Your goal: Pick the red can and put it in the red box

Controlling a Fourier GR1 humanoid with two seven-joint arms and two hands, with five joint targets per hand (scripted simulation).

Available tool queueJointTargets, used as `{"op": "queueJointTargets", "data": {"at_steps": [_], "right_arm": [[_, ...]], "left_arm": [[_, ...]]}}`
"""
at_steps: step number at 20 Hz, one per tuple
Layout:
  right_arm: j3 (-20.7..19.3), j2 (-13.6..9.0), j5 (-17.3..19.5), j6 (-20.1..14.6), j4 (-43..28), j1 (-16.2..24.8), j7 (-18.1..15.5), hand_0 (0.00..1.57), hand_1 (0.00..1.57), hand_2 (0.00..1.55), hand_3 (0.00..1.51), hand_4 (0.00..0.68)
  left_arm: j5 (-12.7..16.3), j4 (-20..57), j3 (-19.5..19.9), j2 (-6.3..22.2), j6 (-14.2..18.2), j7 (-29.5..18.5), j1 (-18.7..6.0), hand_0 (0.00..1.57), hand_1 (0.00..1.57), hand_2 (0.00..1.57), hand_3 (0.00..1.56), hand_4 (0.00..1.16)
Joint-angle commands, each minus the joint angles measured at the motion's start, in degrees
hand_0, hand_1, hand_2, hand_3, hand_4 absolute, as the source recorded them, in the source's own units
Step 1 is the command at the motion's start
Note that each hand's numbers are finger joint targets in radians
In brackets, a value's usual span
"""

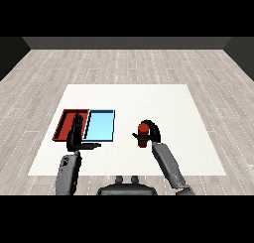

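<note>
The red can (143, 133) stands upright on the white table (163, 103), right of the trays. My right hand (153, 132) is curled round it, fingers at its far and right sides, thumb across its near side. The red tray (65, 121) lies at the left, partly hidden by my left hand (76, 133). That hand is held up with straight fingers and the thumb pointing right, holding nothing.
A light blue tray (100, 125) lies directly right of the red tray, between it and the can. The table's front edge runs just below both hands. Grey plank floor surrounds the table.
</note>
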Motion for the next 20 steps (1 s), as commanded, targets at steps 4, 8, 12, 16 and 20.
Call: {"op": "queueJointTargets", "data": {"at_steps": [4,8,12,16,20], "right_arm": [[-0.44,-1.78,2.34,-0.33,-12.35,1.0,6.12,1.57,1.57,1.48,1.4,0.619],[-1.02,-3.42,3.52,-2.14,-20.77,2.4,8.55,1.57,1.57,1.47,1.4,0.595],[-3.7,-6.62,2.11,1.48,-25.74,5.04,6.94,1.57,1.57,1.47,1.4,0.612],[-1.88,-4.21,4.23,-1.3,-32.5,5.82,8.56,1.56,1.56,1.46,1.41,0.611],[4.02,0.84,8.78,-9.36,-27.41,-0.86,9.94,1.56,1.56,1.46,1.41,0.611]], "left_arm": [[-0.22,-1.98,-0.96,0.01,-0.29,1.51,0.08,0.0,0.0,0.0,0.0,0.0],[-1.44,1.07,-2.29,-0.59,-0.92,-1.08,-0.14,0.0,0.0,0.0,0.0,0.0],[-3.64,-3.23,-5.98,-2.8,1.22,3.88,0.22,0.0,0.0,0.0,0.0,0.0],[-1.26,-4.48,-7.39,-3.07,-1.39,5.17,0.08,0.0,0.0,0.0,0.0,0.0],[-0.31,-4.86,-9.69,-3.31,-0.51,7.67,-2.15,0.0,0.0,0.0,0.0,0.0]]}}
